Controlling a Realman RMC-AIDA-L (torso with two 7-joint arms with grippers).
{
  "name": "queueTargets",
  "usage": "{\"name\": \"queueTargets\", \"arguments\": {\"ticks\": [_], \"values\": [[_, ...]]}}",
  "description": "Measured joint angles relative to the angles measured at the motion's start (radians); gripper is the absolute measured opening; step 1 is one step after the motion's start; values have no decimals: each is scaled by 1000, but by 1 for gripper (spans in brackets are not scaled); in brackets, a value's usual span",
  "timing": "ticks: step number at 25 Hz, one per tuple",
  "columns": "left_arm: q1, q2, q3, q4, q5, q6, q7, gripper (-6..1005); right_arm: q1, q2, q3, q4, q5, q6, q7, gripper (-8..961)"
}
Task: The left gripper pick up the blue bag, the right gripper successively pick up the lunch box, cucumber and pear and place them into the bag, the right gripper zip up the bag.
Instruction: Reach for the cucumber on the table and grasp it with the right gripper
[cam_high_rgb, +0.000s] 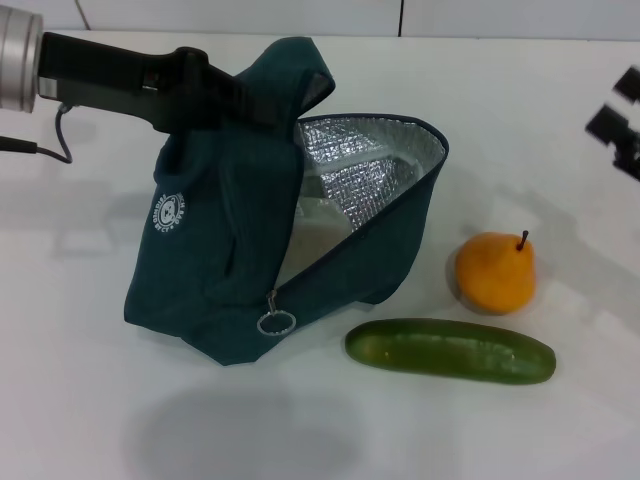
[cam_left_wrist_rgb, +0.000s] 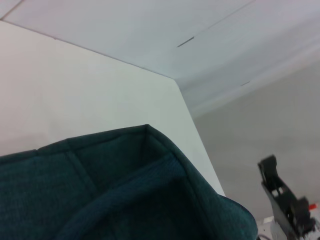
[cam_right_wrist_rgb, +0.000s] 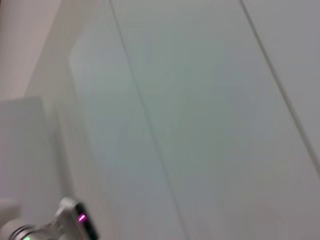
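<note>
The white table is smooth and matte. On it, left of centre, stands the blue bag, a soft dark teal fabric shape with a flat base, pulled up to a peak at its far top. Its mouth gapes toward the right, showing crinkled silver foil lining. A round white logo sits on its left face, and a metal ring zipper pull hangs at the near corner. Deep inside the opening lies a pale, clear-looking shape, probably the lunch box, mostly hidden.

The left gripper, black on an arm with a silver cylinder, reaches in from the far left and is clamped on the bag's top fabric, holding it up; the left wrist view shows the woven teal cloth close below.

The cucumber, long, glossy and dark green, lies near the bag's right corner. The pear, round, orange-yellow, with a short dark stem, stands just beyond it.

The right gripper hangs at the far right edge, well apart from everything; its jaws are wide open.
</note>
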Motion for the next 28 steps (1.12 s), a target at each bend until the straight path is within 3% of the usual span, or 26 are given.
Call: {"name": "queueTargets", "arguments": {"ticks": [3,8,11,17,18,19,22,26,28], "values": [[2,0,0,0,2,-1,0,37,-5,-42,0,-58,-83,14,114,797],[3,-1,3,3,7,-3,1,38,38,-124,25,-302,-336,111,455,799],[3,0,4,3,11,-3,1,39,106,-142,119,-447,-624,96,700,797],[3,1,5,5,11,-4,2,38,300,-134,235,-580,-1069,-143,933,795],[3,1,6,5,12,-4,2,38,300,-134,235,-580,-1069,-143,933,794],[3,1,6,5,12,-4,2,38,371,-127,236,-594,-1160,-219,952,794],[2,1,7,6,12,-5,3,39,427,-116,234,-607,-1235,-257,957,794],[2,1,8,5,12,-5,3,38,503,-84,226,-614,-1347,-307,957,793],[-1,1,8,3,12,-5,4,38,544,-56,224,-614,-1414,-321,958,793]]}}
